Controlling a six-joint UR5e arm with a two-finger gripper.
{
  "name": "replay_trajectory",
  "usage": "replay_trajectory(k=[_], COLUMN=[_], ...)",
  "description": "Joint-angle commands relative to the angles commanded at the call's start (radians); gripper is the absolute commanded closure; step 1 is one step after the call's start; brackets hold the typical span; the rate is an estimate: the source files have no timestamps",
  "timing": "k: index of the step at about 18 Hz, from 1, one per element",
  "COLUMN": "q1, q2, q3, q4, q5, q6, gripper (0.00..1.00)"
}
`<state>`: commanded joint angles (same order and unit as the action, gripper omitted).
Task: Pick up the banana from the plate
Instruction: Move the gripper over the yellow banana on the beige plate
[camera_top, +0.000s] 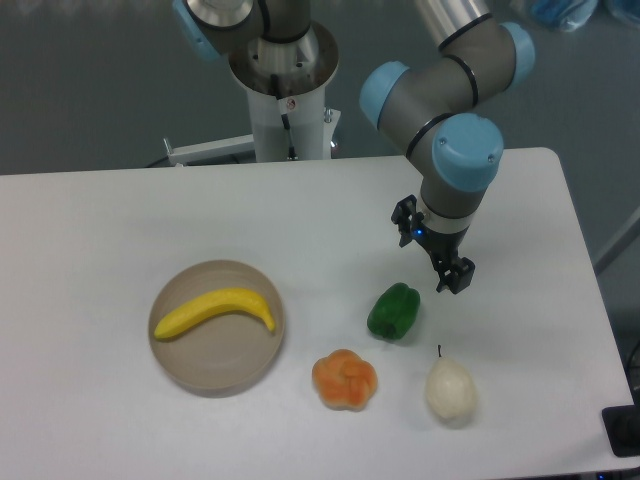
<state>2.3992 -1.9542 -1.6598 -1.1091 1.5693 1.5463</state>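
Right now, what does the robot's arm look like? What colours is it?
The arm is made of fat grey tubes with light-blue round caps on the joints. Its small pincer is black, with a tiny blue light glowing beside it. The base column is white.

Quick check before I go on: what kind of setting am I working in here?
Most likely a robotics lab test bench: a plain white table, the arm's pedestal mounted at its edge, and toy food such as the banana laid out.

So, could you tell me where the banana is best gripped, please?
Probably at its thick middle, from straight above: the banana lies flat in the plate, whose low rim hinders a side approach. Close the pincer across its narrow width.
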Motion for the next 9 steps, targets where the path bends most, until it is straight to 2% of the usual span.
replay_trajectory(k=[3,6,9], q1=[-0.021,-0.046,-0.104], q2=[-0.012,-0.022,0.003], q3=[0.012,0.032,0.014], q4=[0.028,0.029,0.031], q5=[-0.005,-0.035,-0.077], q6=[-0.021,-0.063,-0.213], gripper=[0.0,0.0,0.0])
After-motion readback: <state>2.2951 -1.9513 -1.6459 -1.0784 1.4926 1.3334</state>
